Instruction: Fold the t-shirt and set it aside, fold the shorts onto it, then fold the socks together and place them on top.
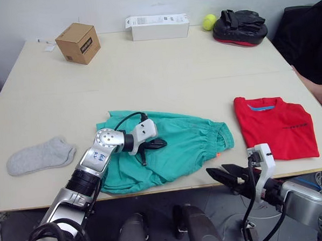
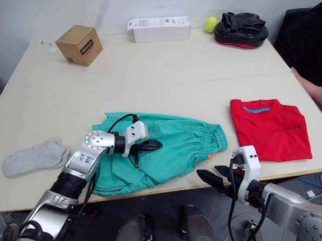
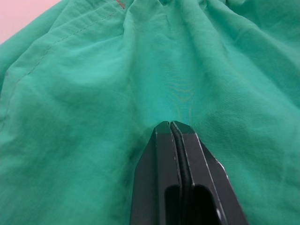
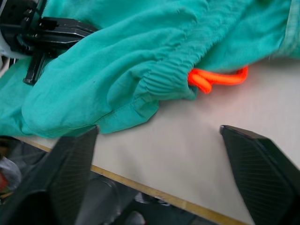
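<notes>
Your t-shirt (image 1: 276,126) lies folded at right, but the shorts (image 1: 178,146) remain unfolded — left end effector (image 1: 151,145) clenched on them, right end effector (image 1: 224,176) released — socks (image 1: 40,156) untouched.

The shorts (image 1: 173,147) lie in the middle of the table (image 1: 164,72) (near its front edge), socks (image 1: 40,156) to the left, t-shirt (image 1: 276,126) to the right.
</notes>
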{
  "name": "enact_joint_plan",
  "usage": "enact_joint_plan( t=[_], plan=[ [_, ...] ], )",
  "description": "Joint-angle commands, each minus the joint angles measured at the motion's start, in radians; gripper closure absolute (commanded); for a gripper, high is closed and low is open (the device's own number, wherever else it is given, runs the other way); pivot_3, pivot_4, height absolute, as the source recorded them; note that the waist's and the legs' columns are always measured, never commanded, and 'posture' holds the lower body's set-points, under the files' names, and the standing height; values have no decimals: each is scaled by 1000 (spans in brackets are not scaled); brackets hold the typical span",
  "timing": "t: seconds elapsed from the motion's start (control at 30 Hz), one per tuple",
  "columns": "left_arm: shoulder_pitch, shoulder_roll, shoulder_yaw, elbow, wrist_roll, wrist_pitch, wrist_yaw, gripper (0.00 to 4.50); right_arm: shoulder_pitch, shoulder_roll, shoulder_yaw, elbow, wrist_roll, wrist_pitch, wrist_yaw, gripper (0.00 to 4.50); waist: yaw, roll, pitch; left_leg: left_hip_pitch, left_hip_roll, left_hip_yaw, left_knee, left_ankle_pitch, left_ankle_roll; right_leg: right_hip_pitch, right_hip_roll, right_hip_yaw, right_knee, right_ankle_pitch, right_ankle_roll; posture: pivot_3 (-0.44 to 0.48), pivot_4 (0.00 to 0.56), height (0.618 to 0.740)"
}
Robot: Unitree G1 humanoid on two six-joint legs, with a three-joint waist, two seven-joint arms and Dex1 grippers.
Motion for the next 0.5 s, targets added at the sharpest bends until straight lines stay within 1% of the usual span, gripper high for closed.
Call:
enact_joint_plan(
  t=[0.03, 0.17, 0.27, 0.43, 0.5],
  plan=[
    [6, 3, -6, 0, 20, 2, -17, 4500, -27, 46, 17, 113, 142, -23, -146, 56, -2, -1, -1, 0, 0, 0, 0, 0, 0, 0, 0, 0, -1, 0, 0, 0, 150, 740],
    [21, 21, 14, -27, 17, 21, -19, 4500, -83, 57, 91, 221, 255, -78, -250, 56, -7, -1, -1, 0, 0, 1, 0, 2, 4, 1, 0, 1, -3, 3, 2, 0, 150, 740],
    [36, 32, 20, -41, 22, 25, -17, 4500, -132, 63, 151, 290, 293, -125, -312, 56, -13, -2, -1, 0, 0, 1, 0, 2, 4, 1, 1, 1, -3, 3, 2, 0, 150, 740],
    [58, 47, 37, -79, 26, 44, -1, 4500, -206, 69, 245, 389, 338, -169, -359, 56, -28, -2, -1, 1, 1, 1, -1, 3, 4, 1, 1, 1, -3, 4, 4, 0, 150, 740],
    [62, 58, 78, -125, -7, 104, 5, 4500, -237, 65, 281, 410, 348, -172, -362, 56, -32, -3, -2, 1, 2, 1, -1, 3, 3, 1, 3, 2, -3, 4, 4, 0, 150, 740]
  ],
)
